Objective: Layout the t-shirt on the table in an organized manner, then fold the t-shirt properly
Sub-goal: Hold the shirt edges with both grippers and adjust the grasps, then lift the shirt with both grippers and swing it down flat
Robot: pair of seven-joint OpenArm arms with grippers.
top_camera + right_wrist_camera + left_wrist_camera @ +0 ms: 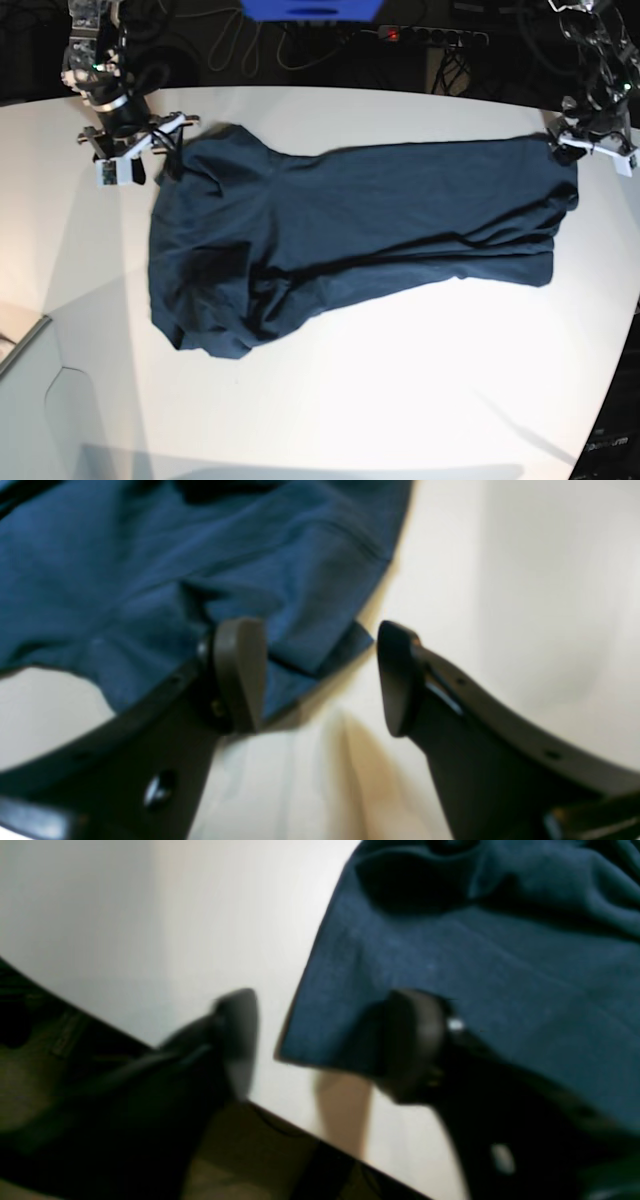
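The dark navy t-shirt [340, 230] lies stretched sideways across the white table [400, 400], wrinkled and bunched at its left end. My left gripper [325, 1045] is open at the shirt's right corner [320, 1040]; that corner lies between the blurred fingers [415, 1040], and one finger overlaps the cloth. In the base view this left gripper [572, 150] sits at the shirt's far right edge. My right gripper [320, 677] is open too, with a shirt corner [330, 650] between its fingers [240, 675]. It appears in the base view [150, 158] at the shirt's top-left.
The table's curved edge [150, 1045] runs close behind the left gripper, with dark floor below it. A grey-white box corner [20, 345] sits at the lower left. Cables and a power strip [430, 35] lie behind the table.
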